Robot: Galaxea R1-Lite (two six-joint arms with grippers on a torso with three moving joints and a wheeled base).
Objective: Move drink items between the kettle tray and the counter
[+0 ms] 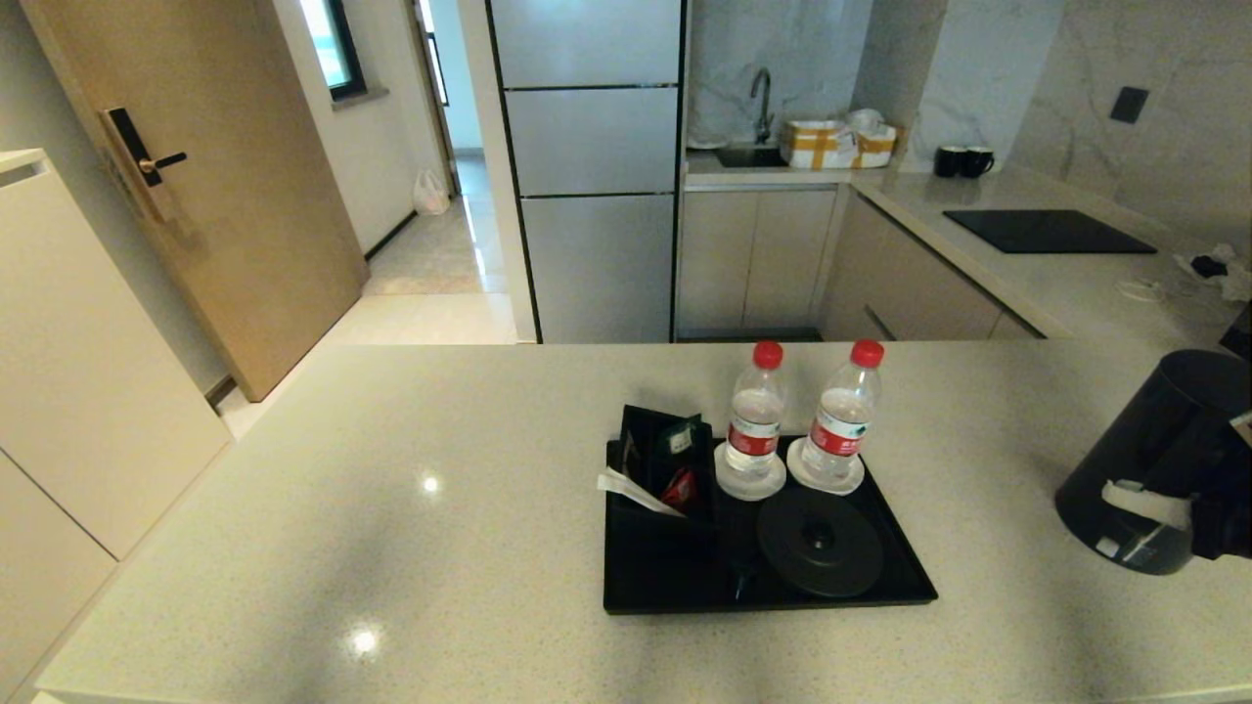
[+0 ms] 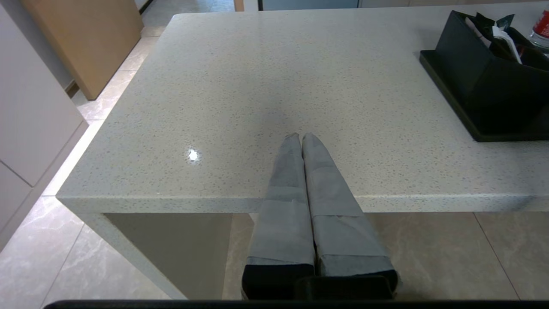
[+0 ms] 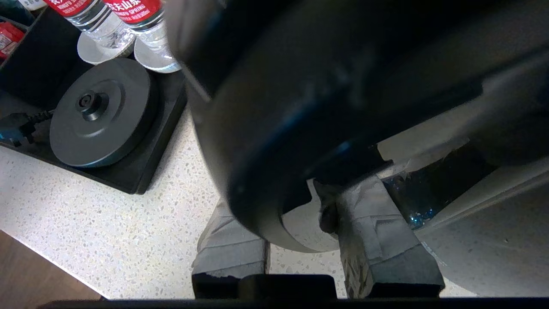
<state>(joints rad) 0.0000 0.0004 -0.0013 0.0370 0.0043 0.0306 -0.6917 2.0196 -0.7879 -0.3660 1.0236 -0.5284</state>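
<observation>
The right gripper (image 3: 296, 240) is clamped on the tall dark grey cylindrical kettle (image 1: 1154, 460), tilted above the speckled beige stone counter (image 1: 391, 508) well right of the flat black tray (image 1: 675, 587); the left gripper (image 2: 300, 141) hangs closed.

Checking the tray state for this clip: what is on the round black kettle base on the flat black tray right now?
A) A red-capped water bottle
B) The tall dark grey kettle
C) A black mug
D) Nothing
D: the round black kettle base on the flat black tray is bare; the tall dark grey kettle is off to the right over the beige speckled counter, at the right gripper.
</observation>
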